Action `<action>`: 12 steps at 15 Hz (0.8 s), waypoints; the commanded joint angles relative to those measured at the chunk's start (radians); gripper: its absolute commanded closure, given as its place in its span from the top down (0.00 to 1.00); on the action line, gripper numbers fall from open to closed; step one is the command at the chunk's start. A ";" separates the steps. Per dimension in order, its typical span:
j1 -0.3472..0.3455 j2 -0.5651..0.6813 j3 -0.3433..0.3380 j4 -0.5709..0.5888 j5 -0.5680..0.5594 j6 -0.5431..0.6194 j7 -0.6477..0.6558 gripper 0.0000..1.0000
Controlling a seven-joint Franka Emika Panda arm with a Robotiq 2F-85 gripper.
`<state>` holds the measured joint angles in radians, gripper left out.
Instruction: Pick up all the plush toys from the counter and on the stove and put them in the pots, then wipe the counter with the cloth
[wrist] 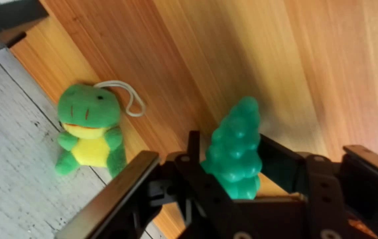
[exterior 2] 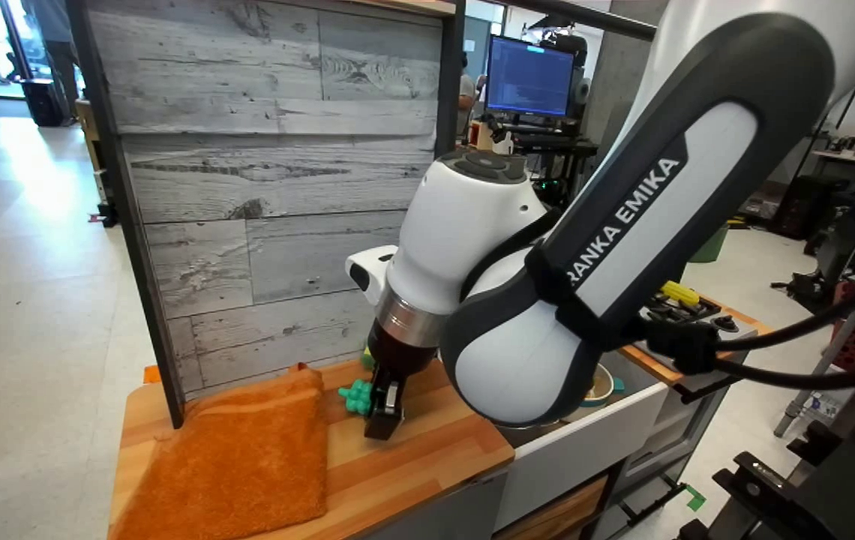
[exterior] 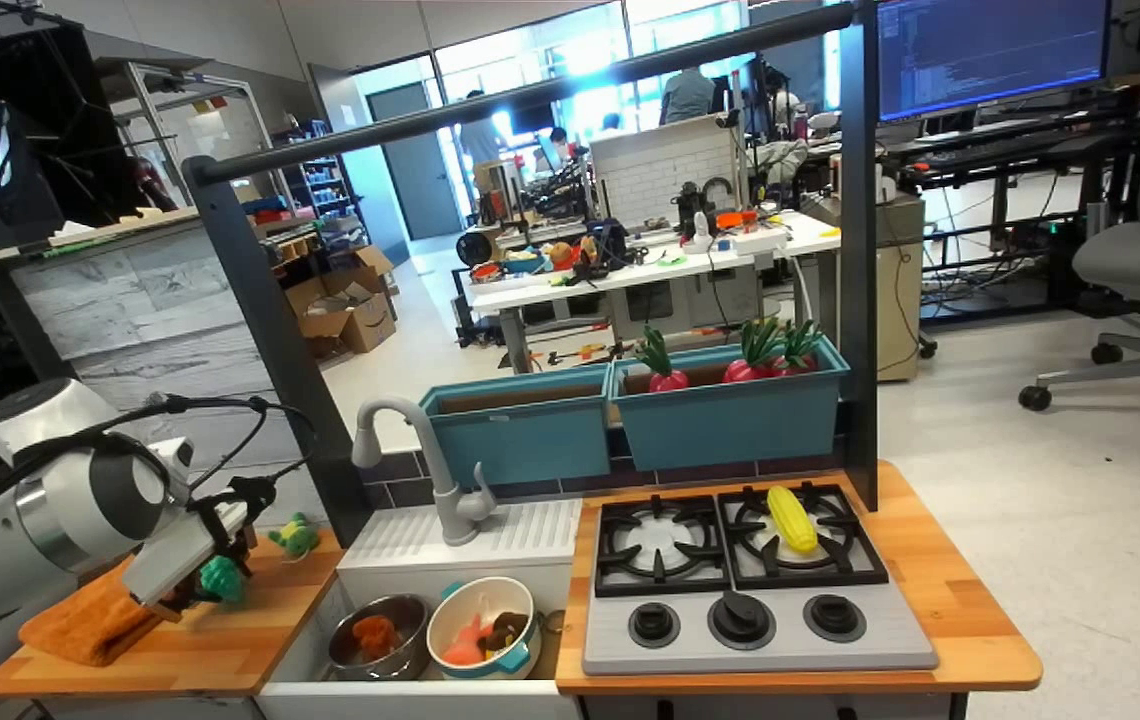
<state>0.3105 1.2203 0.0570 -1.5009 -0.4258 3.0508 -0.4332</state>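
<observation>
My gripper (wrist: 229,146) is over the wooden counter, with a bumpy teal toy (wrist: 238,159) between its fingers, seemingly shut on it. In both exterior views the teal toy (exterior: 222,578) (exterior 2: 358,397) sticks out from the fingers, low over the counter. A green and yellow plush dinosaur (wrist: 89,132) with a white loop lies by the wall panel, left of the gripper in the wrist view. The orange cloth (exterior 2: 247,457) lies folded on the counter. A metal pot (exterior: 408,618) holds an orange toy. A white pot (exterior: 465,597) holds coral and brown toys. Yellow corn (exterior: 791,519) lies on the stove.
The pots stand in the sink, beside the grey faucet (exterior: 445,480). Grey wood-look panel (exterior 2: 285,180) and dark posts (exterior: 265,350) border the counter. Blue-green planters (exterior: 730,420) with red radish-like toys hang behind the stove (exterior: 670,650).
</observation>
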 commanded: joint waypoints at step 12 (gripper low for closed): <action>0.003 -0.224 -0.406 -0.427 0.041 -0.009 0.332 0.18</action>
<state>0.3762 0.9486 -0.3307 -1.9479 -0.4155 3.0436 -0.1244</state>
